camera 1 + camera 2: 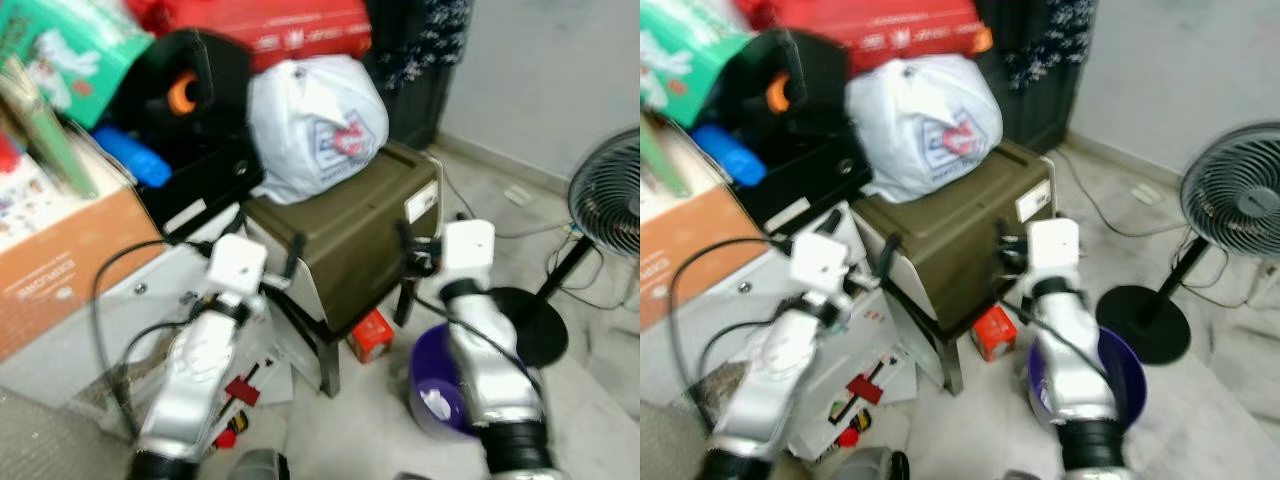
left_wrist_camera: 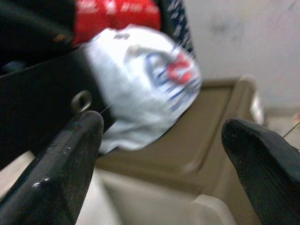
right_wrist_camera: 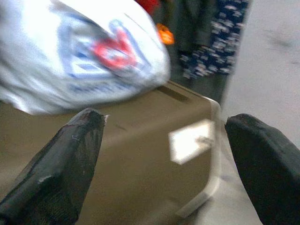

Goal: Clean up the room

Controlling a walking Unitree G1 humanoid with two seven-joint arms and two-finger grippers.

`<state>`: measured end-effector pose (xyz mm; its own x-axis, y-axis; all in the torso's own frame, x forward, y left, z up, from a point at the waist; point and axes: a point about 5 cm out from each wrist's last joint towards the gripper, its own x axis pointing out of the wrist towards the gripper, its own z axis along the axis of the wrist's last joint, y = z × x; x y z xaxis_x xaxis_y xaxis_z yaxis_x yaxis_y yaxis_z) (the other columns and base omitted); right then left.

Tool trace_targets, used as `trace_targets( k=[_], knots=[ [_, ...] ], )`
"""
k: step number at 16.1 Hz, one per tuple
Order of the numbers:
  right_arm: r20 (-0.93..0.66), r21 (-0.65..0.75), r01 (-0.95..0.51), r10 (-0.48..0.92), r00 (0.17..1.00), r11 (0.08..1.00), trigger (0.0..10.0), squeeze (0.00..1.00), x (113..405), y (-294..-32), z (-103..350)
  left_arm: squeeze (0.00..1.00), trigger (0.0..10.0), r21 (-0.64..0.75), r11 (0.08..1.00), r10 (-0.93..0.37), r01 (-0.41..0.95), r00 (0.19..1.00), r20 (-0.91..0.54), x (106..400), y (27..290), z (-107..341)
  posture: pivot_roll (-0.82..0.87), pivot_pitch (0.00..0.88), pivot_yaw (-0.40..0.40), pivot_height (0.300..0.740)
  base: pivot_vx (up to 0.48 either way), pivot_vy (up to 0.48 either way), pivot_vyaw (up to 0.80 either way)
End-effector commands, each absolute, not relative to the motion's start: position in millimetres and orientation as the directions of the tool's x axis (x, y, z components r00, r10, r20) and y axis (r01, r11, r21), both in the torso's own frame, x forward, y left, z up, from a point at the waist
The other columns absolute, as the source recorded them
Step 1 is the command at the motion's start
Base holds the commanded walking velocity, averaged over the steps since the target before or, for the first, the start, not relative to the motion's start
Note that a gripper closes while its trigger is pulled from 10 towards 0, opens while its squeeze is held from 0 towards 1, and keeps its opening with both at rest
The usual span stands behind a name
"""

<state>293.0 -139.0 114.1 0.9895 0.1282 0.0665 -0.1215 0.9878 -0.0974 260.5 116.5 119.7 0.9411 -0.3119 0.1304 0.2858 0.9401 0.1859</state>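
An olive-green storage box stands on a low metal frame, with a white plastic bag bearing a red and blue logo on its lid. My left gripper is raised at the box's left front corner, open, with nothing between its fingers. My right gripper is up at the box's right side near its white label, also open and holding nothing. The pictures are blurred.
A purple tub with white scraps and a small red carton sit on the floor under and beside the box. A black standing fan is at right. A cardboard box, black case and red bag crowd the left.
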Motion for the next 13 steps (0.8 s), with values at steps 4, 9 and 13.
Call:
trace_targets(
  k=[4, 9, 13],
  knots=[
    [0.061, -0.096, -0.107, 0.114, 0.992, 0.99, 10.0, 0.0, 292.2, -145.3, 115.0, 0.0, 10.0, 0.189, 0.938, -0.318, 0.29, 0.938, 0.14, 261.4, 111.9, 123.3, -0.08, 0.022, 0.058, 0.74, 0.0, 0.0, 0.15],
    [0.064, -0.102, -0.111, 0.118, 0.991, 0.989, 10.0, 0.0, 294.3, -144.4, 116.3, 0.0, 10.0, 0.192, 0.936, -0.324, 0.294, 0.935, 0.143, 262.9, 110.7, 123.7, -0.08, 0.014, 0.056, 0.74, 0.0, 0.0, 0.0],
    [0.065, -0.098, -0.115, 0.122, 0.99, 0.988, 10.0, 0.0, 295.4, -143.3, 116.6, 0.0, 10.0, 0.192, 0.937, -0.322, 0.292, 0.936, 0.145, 262.6, 111.6, 123.8, -0.07, 0.012, 0.055, 0.74, 0.0, -0.122, 0.0]
  ],
)
